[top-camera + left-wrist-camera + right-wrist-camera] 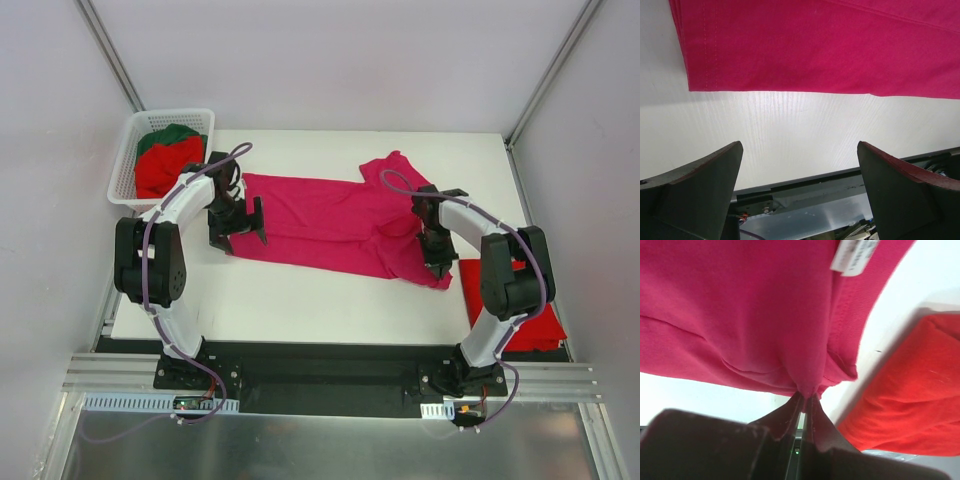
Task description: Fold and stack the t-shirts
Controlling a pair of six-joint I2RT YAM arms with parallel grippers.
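The white table [300, 300] carries a magenta-pink t-shirt [320, 220] spread wide across its middle. A red t-shirt [545, 330] lies at the near right corner (folded, just beside the pink one's collar end), and a white lattice basket [128, 165] sits at the far left corner.

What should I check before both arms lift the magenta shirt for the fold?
1. Right gripper shut on the magenta shirt edge: ok.
2. Left gripper gripping the shirt: not ok; it is open over bare table, short of the cloth.
3. Shirt lying flat: not ok; it is bunched at the right end.
4. Folded red shirt outside the pinch: ok.
5. Number of layers pinched: cannot tell.
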